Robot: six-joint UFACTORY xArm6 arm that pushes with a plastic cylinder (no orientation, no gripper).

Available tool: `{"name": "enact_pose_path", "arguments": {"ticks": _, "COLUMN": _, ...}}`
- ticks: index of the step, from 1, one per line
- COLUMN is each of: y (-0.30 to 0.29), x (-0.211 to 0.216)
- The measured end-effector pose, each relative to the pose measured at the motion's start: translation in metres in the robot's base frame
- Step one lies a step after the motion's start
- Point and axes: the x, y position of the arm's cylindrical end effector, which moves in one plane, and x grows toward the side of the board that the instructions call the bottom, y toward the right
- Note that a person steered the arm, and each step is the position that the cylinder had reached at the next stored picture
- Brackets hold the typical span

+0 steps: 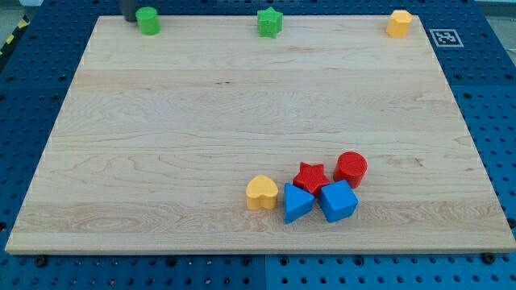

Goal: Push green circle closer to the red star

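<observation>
The green circle (147, 21) stands at the view's top left edge of the wooden board (161, 161). The red star (310, 176) lies near the view's bottom, right of centre, far from the green circle. My tip (130, 17) shows as a dark rod end at the view's top edge, just left of the green circle and close to it; whether it touches is unclear.
A green star (270, 22) sits at top centre and a yellow hexagon (398, 23) at top right. Around the red star cluster a red circle (351, 169), a blue cube (338, 200), a blue triangle (297, 203) and a yellow heart (261, 192).
</observation>
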Motion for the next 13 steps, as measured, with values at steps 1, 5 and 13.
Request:
{"name": "enact_pose_path", "arguments": {"ticks": 1, "y": 0.023, "x": 0.018}}
{"name": "enact_pose_path", "arguments": {"ticks": 5, "y": 0.147, "x": 0.061}}
{"name": "enact_pose_path", "arguments": {"ticks": 13, "y": 0.149, "x": 0.243}}
